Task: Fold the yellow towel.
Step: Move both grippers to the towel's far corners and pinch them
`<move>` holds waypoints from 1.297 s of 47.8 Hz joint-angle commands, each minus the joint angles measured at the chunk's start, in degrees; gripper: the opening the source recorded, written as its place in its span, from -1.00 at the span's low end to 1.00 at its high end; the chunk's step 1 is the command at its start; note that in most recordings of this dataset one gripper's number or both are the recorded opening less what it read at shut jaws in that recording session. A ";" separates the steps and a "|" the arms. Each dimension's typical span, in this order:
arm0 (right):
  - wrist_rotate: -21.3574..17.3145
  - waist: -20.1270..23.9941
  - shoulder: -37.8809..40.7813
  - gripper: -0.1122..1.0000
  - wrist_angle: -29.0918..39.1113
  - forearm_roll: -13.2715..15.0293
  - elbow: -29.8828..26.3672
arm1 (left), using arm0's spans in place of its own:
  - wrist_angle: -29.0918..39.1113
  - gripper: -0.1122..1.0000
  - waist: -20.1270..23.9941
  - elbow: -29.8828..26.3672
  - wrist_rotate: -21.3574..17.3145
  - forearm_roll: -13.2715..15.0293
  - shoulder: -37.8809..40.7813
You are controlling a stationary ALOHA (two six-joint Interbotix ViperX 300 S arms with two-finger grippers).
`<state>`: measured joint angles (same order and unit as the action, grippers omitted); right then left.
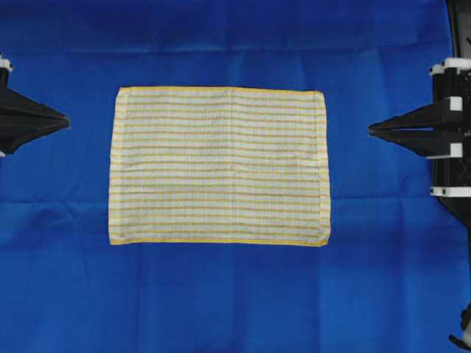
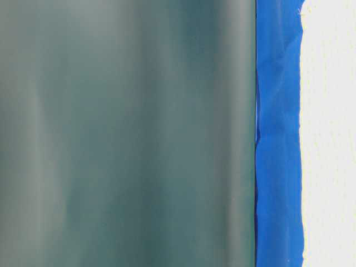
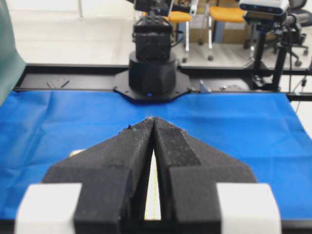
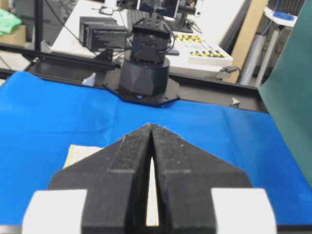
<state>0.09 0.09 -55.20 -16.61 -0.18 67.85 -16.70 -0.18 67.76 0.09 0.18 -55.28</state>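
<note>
The yellow towel [image 1: 218, 166] lies flat and spread out in the middle of the blue cloth, white with fine yellow stripes and yellow hems. My left gripper [image 1: 66, 118] sits off its left edge, tips together, shut and holding nothing. My right gripper [image 1: 371, 129] sits off its right edge, also shut and empty. Neither touches the towel. In the left wrist view the left gripper [image 3: 153, 118] hides most of the towel; a sliver of towel [image 3: 152, 195] shows behind the fingers. In the right wrist view a towel corner [image 4: 80, 153] peeks out left of the right gripper [image 4: 151, 125].
A large plain blue cloth [image 1: 221, 294] covers the table all round the towel. The opposite arm's black base [image 3: 152, 73] stands at the far side in the left wrist view, and the other base [image 4: 145, 73] in the right wrist view. A green curtain [image 2: 128, 133] fills most of the table-level view.
</note>
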 commanded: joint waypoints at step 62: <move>-3.52 -27.77 48.08 0.41 2.55 -3.52 -6.77 | -11.78 0.39 25.58 -0.35 -4.31 2.29 49.75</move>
<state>-3.34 -27.60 -8.79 -12.48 -3.16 62.23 -27.07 24.70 67.85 -4.13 2.46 -6.59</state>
